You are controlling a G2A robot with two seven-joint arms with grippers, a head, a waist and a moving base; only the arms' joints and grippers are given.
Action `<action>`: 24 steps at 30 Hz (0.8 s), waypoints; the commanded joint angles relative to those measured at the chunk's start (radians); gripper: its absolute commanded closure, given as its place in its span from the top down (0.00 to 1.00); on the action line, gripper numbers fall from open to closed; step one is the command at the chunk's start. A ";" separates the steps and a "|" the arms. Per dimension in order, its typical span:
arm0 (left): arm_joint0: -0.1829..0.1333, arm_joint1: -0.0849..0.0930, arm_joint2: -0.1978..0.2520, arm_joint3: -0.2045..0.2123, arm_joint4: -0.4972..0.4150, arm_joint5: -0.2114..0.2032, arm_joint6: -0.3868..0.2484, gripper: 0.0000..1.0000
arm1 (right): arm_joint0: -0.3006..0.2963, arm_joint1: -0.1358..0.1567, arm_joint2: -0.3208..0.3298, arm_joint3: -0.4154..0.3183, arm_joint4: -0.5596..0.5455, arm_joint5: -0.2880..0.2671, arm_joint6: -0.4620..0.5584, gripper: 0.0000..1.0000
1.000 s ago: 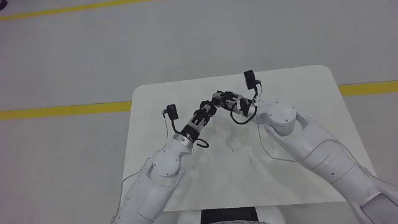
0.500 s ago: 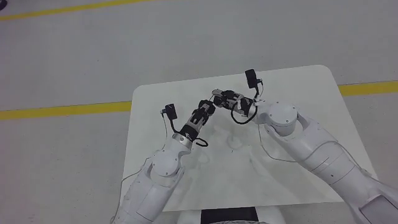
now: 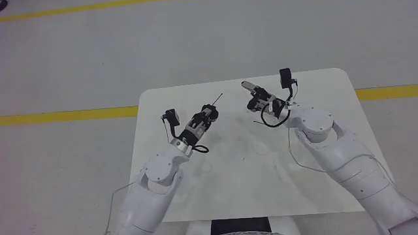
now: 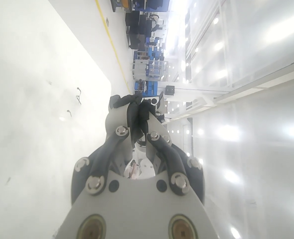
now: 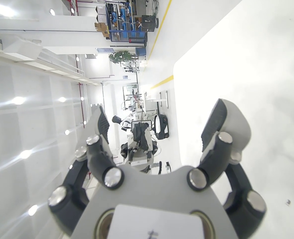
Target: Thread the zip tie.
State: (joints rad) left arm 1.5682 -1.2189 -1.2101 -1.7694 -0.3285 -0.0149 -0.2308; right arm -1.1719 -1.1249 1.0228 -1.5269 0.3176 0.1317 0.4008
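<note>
— What's just changed?
— The grippers were bunched together over mid-table a second ago; now they've pulled well apart. The right gripper (image 5: 160, 113) stands wide open, nothing in it.
— And the zip tie (image 3: 217, 100)?
— The left gripper (image 4: 137, 108) is clenched on it, pinched at the fingertips. Its thin tail pokes out past them above the table (image 3: 313, 183), nowhere near the right jaws.
— Threaded, then?
— I can't see a loop. I'd guess the joint pass is over, result unsure

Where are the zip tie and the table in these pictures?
zip tie (image 3: 216, 100), top view, middle of its thin free end.
table (image 3: 248, 183), top view, bare white patch of its top.
</note>
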 commanded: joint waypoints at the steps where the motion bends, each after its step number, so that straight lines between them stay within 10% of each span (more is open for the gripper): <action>1: 0.007 0.004 -0.013 -0.003 -0.019 0.020 -0.034 0.00 | -0.009 0.003 0.012 -0.008 -0.026 -0.016 0.012 1.00; 16: 0.007 0.006 -0.033 0.003 -0.122 0.072 -0.091 0.00 | -0.011 0.007 0.016 -0.016 -0.067 -0.037 0.026 1.00; 24: -0.003 0.017 -0.104 0.031 -0.367 0.279 -0.215 0.00 | -0.045 0.031 -0.005 -0.066 -0.579 -0.163 -0.036 1.00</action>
State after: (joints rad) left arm 1.5685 -1.2039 -1.3043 -1.7395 -0.6703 0.2355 -0.4362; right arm -1.2160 -1.0973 1.0223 -1.5920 -0.1670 -0.0076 0.3503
